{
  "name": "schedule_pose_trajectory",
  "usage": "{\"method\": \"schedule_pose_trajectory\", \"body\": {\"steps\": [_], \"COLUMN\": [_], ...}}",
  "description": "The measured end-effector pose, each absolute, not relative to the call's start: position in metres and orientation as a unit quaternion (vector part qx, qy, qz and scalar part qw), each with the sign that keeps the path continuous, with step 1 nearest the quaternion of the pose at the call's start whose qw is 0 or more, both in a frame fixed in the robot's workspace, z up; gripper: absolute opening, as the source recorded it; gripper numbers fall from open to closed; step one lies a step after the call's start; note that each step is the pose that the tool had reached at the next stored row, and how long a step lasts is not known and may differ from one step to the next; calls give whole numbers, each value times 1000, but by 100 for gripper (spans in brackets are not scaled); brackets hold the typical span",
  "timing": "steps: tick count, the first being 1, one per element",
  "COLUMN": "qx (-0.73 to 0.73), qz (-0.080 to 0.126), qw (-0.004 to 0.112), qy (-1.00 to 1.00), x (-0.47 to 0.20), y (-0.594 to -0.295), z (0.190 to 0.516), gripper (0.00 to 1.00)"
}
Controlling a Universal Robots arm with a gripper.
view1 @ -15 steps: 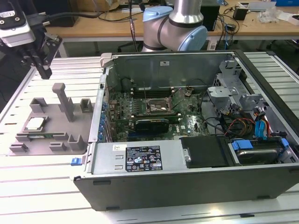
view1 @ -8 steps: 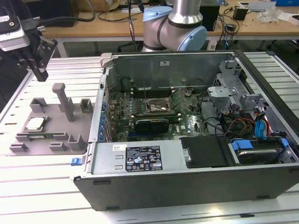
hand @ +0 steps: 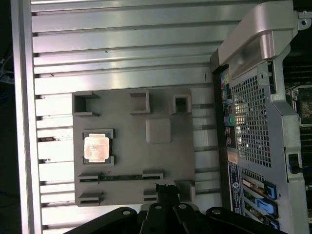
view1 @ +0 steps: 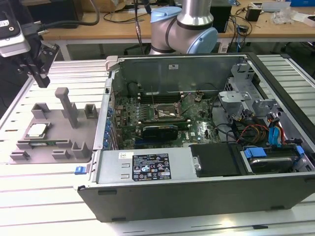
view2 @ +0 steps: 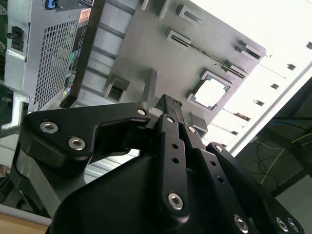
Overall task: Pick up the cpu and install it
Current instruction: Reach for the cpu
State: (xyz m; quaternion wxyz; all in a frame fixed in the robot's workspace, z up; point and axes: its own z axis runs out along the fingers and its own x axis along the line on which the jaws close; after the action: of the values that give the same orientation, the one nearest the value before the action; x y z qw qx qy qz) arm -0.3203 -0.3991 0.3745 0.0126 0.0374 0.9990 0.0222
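Upper left of the exterior view: gripper [view1: 42, 81] hangs in the air above the table, fingers closed together, nothing between them. Both wrist views show the same, with the closed tips [view2: 168, 102] [hand: 165, 187] empty and over the near edge of the tray.

Left-middle of the exterior view: grey fixture tray [view1: 59, 135] lies flat on the slatted aluminium table [view1: 44, 206], with a tall post [view1: 66, 105] upright on it. The cpu [view1: 37, 130] sits flat in a square pocket at the tray's left part, silver top up, well apart from the gripper. In both wrist views the cpu [view2: 210, 92] [hand: 96, 148] lies in that pocket, untouched.

Centre to right of the exterior view: open computer case [view1: 147, 184], just beside the tray. Inside, the socket [view1: 165, 113] sits mid-board with a long black card [view1: 160, 131] just below it in the picture. Top centre: robot arm [view1: 184, 29] behind the case.
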Motion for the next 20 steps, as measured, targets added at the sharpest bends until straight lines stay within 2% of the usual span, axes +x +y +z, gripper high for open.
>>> {"method": "schedule_pose_trajectory", "body": {"steps": [20], "qx": [37], "qz": [25], "qw": [13], "qy": [999], "x": [-360], "y": [-394], "z": [334], "gripper": [11]}}
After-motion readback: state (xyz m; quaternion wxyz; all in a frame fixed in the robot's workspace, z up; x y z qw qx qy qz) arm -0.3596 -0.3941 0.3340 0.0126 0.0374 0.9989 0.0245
